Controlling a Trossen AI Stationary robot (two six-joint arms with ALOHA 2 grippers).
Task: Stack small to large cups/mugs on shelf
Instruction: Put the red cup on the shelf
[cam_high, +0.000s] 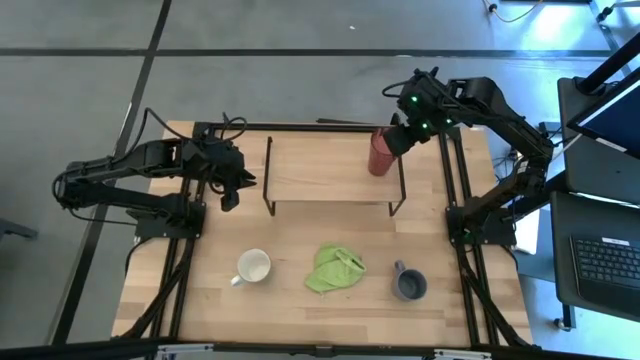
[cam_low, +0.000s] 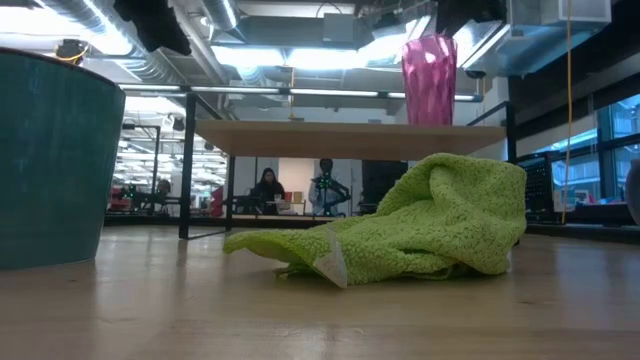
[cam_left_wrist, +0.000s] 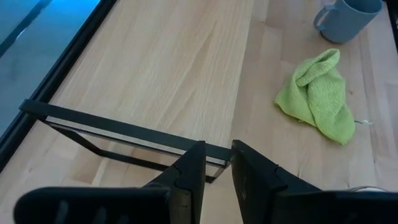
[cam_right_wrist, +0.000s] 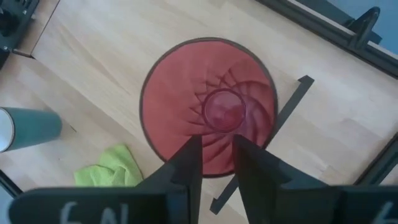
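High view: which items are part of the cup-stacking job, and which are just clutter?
Job items:
- red ribbed tumbler, standing on the shelf at its right end
- cream-white mug, on the table
- grey-blue mug, on the table
- right gripper, over the tumbler
- left gripper, by the shelf's left end

Lying about:
- green cloth, between the two mugs
- laptop, off the table

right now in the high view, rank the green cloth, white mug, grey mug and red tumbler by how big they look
1. green cloth
2. red tumbler
3. grey mug and white mug: they look too alike to rank; the right hand hides part of the tumbler.
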